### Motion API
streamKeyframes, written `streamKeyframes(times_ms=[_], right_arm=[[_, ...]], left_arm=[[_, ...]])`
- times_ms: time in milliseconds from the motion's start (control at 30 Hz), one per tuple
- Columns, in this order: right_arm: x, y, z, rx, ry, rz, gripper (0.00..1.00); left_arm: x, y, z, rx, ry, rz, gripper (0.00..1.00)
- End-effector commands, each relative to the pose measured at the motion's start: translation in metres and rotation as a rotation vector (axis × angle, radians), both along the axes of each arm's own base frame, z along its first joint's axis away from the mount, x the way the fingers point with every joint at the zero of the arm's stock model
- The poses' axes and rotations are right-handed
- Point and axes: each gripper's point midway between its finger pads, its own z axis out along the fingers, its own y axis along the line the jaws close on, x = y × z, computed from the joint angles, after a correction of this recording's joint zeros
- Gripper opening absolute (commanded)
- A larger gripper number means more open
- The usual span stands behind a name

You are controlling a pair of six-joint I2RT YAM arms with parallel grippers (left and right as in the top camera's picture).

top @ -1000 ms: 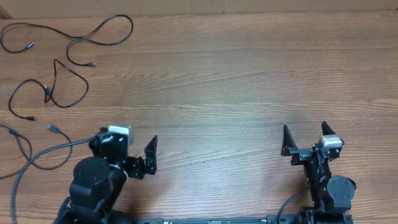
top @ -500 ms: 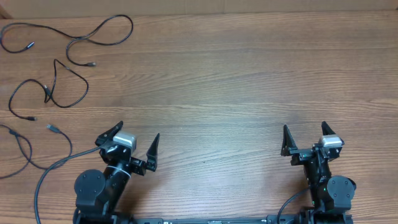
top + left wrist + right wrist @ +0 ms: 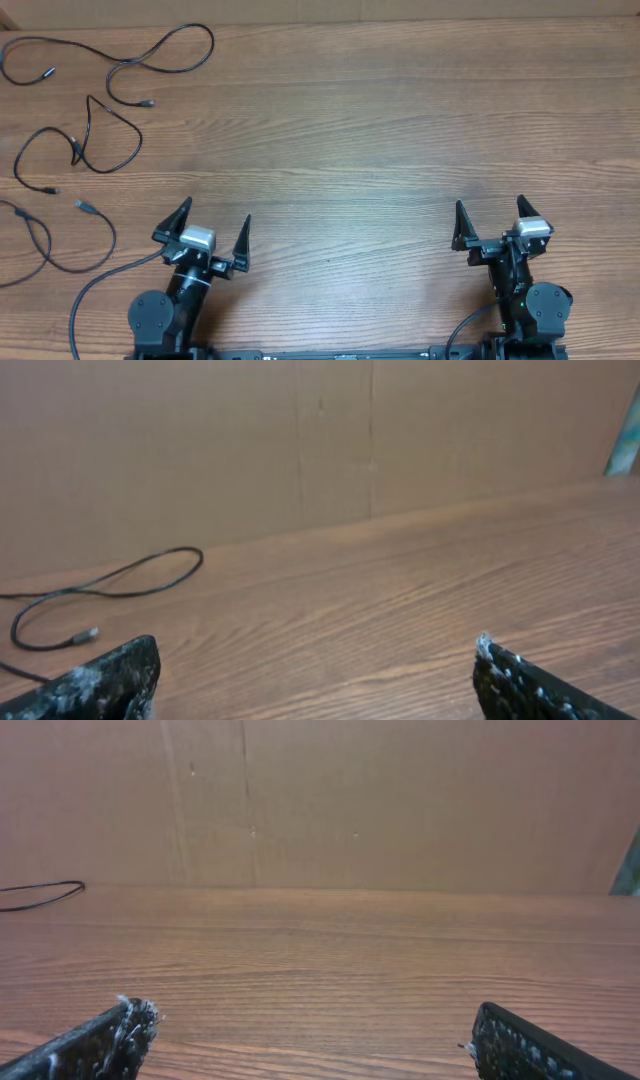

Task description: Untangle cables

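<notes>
Thin black flexible cables (image 3: 139,138) lie as separate loose strands at the far left of the wooden table (image 3: 350,120). Left gripper (image 3: 216,212) and right gripper (image 3: 489,205) sit near, spread wide, empty. Untangling appears complete; any remaining crossing would call for a far-left reach.

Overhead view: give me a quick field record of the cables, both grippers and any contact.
cables: three loose black strands, far-left part of table, apparently separate
left gripper: open, empty, near edge, clear of cables
right gripper: open, empty, near edge, far from cables
contact: none
</notes>
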Motion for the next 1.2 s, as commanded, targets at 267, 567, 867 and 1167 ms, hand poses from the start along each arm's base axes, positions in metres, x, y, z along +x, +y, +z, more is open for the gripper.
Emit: streamKeyframes(times_ms=[267,567,867,1167], right_arm=[[0.000,-0.003,-0.002,0.003,-0.003,-0.014,1.00],[0.000,-0.003,-0.002,0.003,-0.003,-0.014,1.00],[0.000,-0.003,-0.002,0.003,-0.003,-0.014,1.00],[0.000,-0.003,-0.002,0.003,-0.003,-0.014,1.00]], left_arm=[[0.005,0.013,-0.023,-0.067,0.003,0.078,1.00],[0.007,0.030,-0.037,-0.079,0.062,0.180,0.99],[0.007,0.035,-0.039,-0.053,0.063,0.211,1.00],[0.008,0.051,-0.041,-0.097,0.073,0.305,1.00]])
